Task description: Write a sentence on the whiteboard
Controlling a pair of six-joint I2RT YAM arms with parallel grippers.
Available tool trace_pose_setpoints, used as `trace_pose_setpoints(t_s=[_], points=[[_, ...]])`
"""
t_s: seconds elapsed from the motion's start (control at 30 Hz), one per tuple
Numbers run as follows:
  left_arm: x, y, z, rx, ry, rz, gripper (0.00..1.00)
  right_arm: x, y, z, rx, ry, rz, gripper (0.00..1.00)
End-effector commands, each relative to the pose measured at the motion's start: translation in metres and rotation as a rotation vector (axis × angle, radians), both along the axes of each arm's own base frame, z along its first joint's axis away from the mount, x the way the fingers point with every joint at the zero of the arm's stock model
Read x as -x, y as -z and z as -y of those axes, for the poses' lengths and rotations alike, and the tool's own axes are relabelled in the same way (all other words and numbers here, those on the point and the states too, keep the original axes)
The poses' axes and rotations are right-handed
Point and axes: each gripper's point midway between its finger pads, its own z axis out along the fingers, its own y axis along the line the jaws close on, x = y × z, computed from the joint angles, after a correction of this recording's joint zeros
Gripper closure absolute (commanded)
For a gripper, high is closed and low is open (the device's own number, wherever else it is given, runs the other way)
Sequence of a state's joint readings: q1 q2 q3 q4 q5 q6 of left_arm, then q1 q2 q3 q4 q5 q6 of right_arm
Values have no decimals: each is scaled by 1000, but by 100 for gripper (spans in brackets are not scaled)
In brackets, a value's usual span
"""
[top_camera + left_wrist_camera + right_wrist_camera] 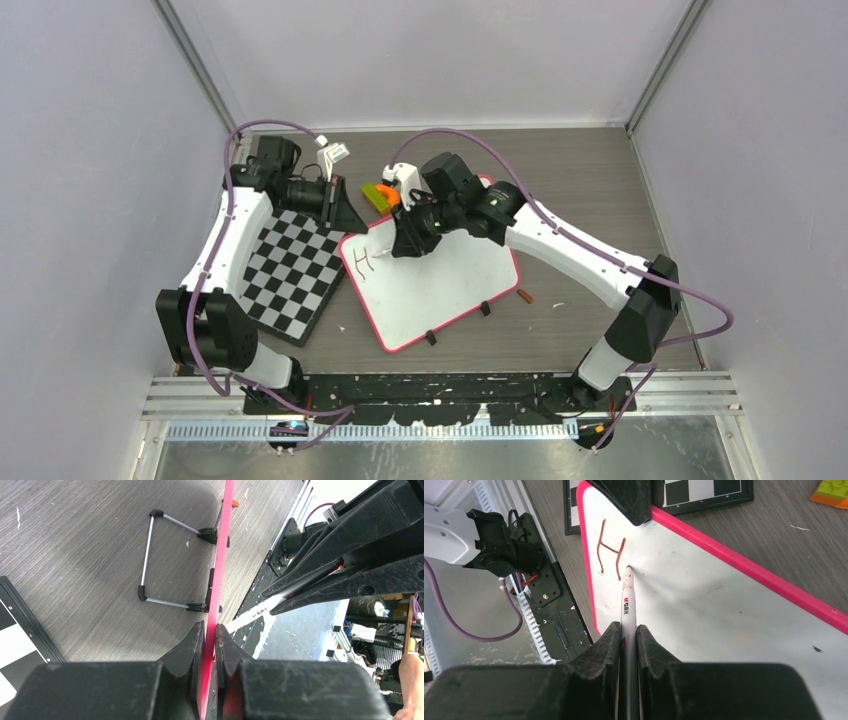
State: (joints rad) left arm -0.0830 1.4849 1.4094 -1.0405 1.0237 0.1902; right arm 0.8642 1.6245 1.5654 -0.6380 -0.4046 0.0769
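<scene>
1. Whiteboard (450, 290) on bench (580, 170), beside checkerboard (290, 275); left jaws clamped on its pink rim.
2. Right jaws clamped on marker (626, 602), tip touching board.
3. Sentence (610, 550): only "H" written; rest pending.

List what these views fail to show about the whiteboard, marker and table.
Right wrist: the marker runs back out of sight inside the right end effector; frame edges crop the whiteboard.
Left wrist: the whiteboard shows edge-on in the left end effector, writing face unseen.
Top external: the right end effector covers the marker; brown speck too small to identify.
</scene>
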Motion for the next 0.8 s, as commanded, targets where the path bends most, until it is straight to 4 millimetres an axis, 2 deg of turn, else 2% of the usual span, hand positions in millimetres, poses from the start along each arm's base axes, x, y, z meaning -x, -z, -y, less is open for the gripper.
trace_pose_setpoints(t_s=[0.0, 0.3, 0.77], points=[[6, -8, 1, 14, 1, 8, 100, -9, -34, 0, -60, 25, 86, 100], [6, -8, 1, 12, 0, 9, 100, -14, -30, -6, -58, 31, 75, 100], [5, -6, 1, 12, 0, 4, 100, -3, -6, 5, -13, 16, 41, 100]])
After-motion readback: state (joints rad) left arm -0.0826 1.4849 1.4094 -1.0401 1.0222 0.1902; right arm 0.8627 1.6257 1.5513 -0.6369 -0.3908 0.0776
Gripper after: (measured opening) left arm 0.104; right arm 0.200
